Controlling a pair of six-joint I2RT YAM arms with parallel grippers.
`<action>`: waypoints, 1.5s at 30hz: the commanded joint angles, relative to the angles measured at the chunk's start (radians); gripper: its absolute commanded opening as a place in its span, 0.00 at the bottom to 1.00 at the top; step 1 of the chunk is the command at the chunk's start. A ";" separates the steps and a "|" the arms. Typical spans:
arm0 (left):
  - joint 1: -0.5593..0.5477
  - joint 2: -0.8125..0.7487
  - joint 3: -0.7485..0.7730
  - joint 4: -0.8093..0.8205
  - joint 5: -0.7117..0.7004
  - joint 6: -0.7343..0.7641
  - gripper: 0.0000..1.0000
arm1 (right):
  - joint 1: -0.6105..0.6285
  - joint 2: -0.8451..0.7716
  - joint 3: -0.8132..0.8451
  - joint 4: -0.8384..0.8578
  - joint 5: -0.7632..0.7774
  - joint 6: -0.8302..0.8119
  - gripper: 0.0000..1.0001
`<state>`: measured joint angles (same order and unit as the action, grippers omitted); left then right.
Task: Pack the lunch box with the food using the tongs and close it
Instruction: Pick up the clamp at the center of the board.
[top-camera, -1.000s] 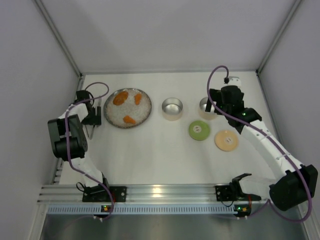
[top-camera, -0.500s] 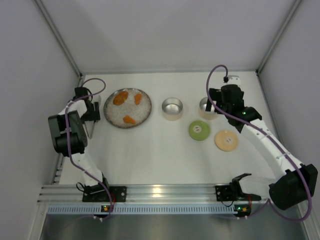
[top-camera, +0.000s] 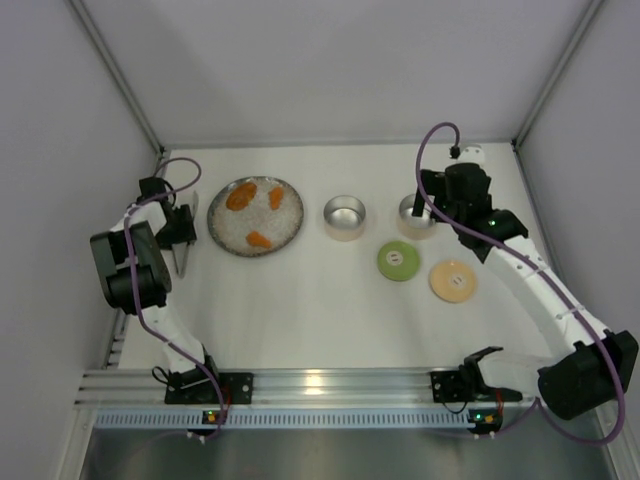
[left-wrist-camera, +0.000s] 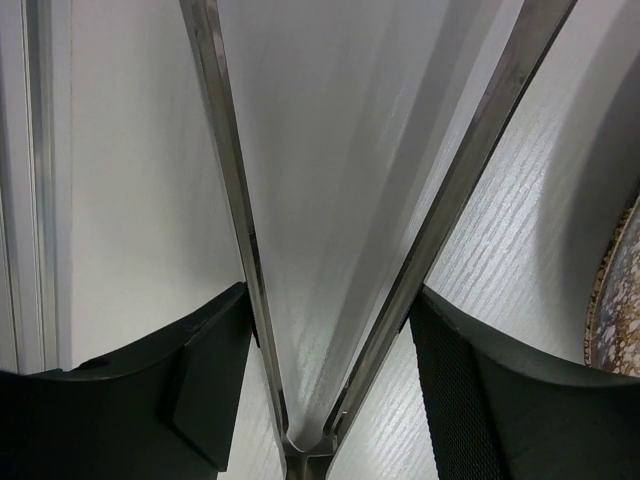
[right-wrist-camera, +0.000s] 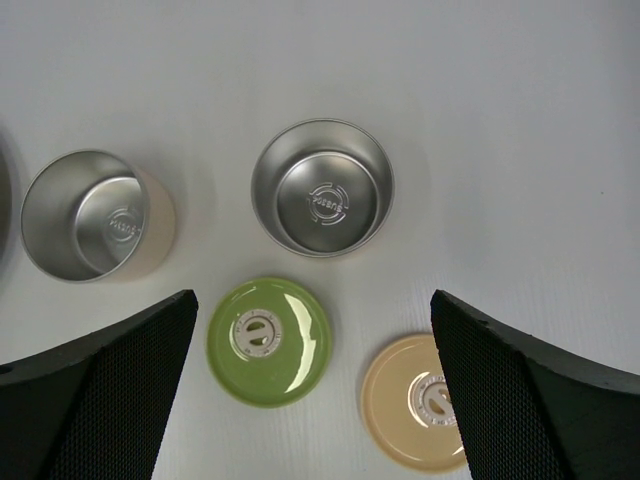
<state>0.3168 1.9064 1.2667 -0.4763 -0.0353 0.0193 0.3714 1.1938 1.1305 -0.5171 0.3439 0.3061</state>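
The silver tongs (left-wrist-camera: 232, 190) lie flat at the table's left edge, their joint end (top-camera: 183, 262) poking out toward me. My left gripper (top-camera: 178, 230) straddles them near the joint. Its black fingers (left-wrist-camera: 215, 340) press on the outside of both arms, which are still spread in a V. Two open steel tins (top-camera: 344, 217) (right-wrist-camera: 322, 187) stand mid-table, with the green lid (top-camera: 399, 261) and the tan lid (top-camera: 453, 281) lying beside them. My right gripper (top-camera: 425, 205) hovers open over the right tin, holding nothing. Three orange food chunks (top-camera: 240, 197) (top-camera: 276, 197) (top-camera: 259, 240) sit on the speckled plate (top-camera: 222, 235).
The plate's rim (left-wrist-camera: 610, 320) lies just right of the tongs. The left enclosure wall and its metal rail (left-wrist-camera: 35, 180) run close beside the left gripper. The enclosure walls close off the back and both sides.
The left gripper has drifted a little left and back, and its jaws have narrowed onto the tongs' arms. The right arm has barely shifted.
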 joint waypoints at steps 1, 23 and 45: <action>0.016 0.017 -0.061 -0.047 -0.029 0.028 0.66 | 0.020 0.012 0.061 -0.017 0.017 -0.009 0.99; 0.016 -0.105 -0.066 -0.014 -0.051 0.062 0.46 | 0.020 -0.007 0.098 -0.044 0.017 -0.001 0.99; 0.016 -0.181 0.236 -0.294 0.090 0.080 0.48 | 0.020 -0.045 0.038 0.003 0.026 -0.005 0.99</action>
<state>0.3267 1.7889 1.4376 -0.7273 0.0223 0.0891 0.3714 1.1770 1.1778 -0.5404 0.3447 0.3069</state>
